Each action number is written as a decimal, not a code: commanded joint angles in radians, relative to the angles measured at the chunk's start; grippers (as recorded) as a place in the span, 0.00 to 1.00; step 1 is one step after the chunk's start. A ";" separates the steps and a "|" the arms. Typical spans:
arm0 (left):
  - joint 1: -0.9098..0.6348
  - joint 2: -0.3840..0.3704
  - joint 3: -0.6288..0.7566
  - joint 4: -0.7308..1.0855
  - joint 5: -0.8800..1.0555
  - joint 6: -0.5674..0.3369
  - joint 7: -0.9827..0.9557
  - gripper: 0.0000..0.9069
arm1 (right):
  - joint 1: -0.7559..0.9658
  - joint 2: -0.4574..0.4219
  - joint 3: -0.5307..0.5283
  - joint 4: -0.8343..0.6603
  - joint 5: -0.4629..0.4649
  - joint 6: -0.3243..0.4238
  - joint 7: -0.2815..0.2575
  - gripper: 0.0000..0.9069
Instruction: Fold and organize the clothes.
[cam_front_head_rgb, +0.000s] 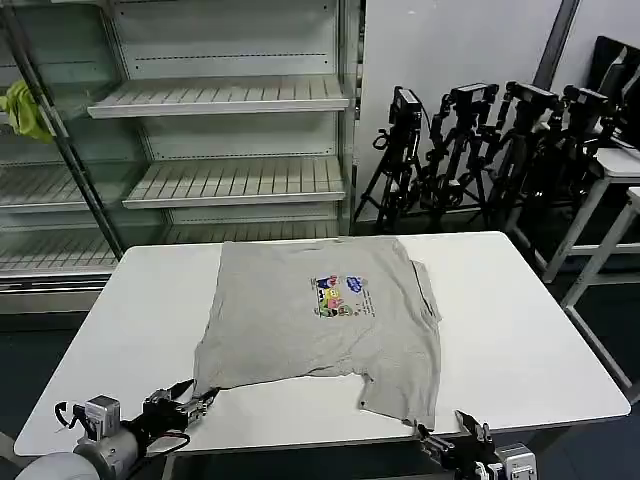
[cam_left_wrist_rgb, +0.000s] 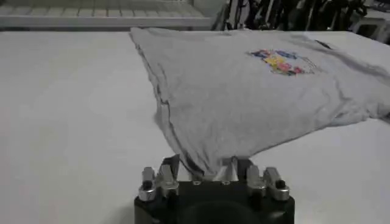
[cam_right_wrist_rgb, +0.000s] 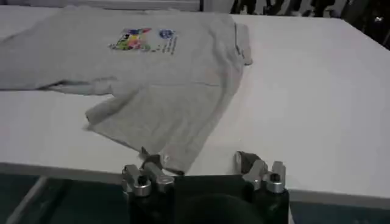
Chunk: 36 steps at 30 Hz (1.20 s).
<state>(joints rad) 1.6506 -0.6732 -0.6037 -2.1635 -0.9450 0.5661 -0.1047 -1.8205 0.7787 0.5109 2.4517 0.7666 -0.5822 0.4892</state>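
One grey shirt lies spread on the white table, print up. My left gripper pinches its near-left corner; my right gripper sits spread wide, empty, just off the near-right hem. I'd close the right on that hem first, then lift both corners together, evenly. The chest print is multicoloured; its lettering is unreadable.

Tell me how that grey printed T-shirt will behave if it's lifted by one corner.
The light grey short-sleeved cotton T-shirt will probably droop limply, since it already lies wrinkled and folded. It looks thin, so likely light. It may drag across the smooth white table rather than stay put.
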 joint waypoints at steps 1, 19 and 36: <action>0.002 -0.006 0.001 0.002 0.010 0.001 0.001 1.00 | -0.088 -0.022 0.138 0.113 0.013 0.005 0.042 1.00; -0.002 -0.008 0.011 0.005 0.021 0.000 0.007 1.00 | 0.048 0.015 0.007 0.060 0.027 0.005 0.076 1.00; -0.005 -0.026 0.018 0.011 0.032 0.000 0.008 1.00 | 0.147 -0.002 -0.145 -0.028 0.029 0.005 0.056 1.00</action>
<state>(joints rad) 1.6457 -0.6952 -0.5893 -2.1558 -0.9154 0.5658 -0.0965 -1.7062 0.7772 0.4278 2.4490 0.7958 -0.5782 0.5454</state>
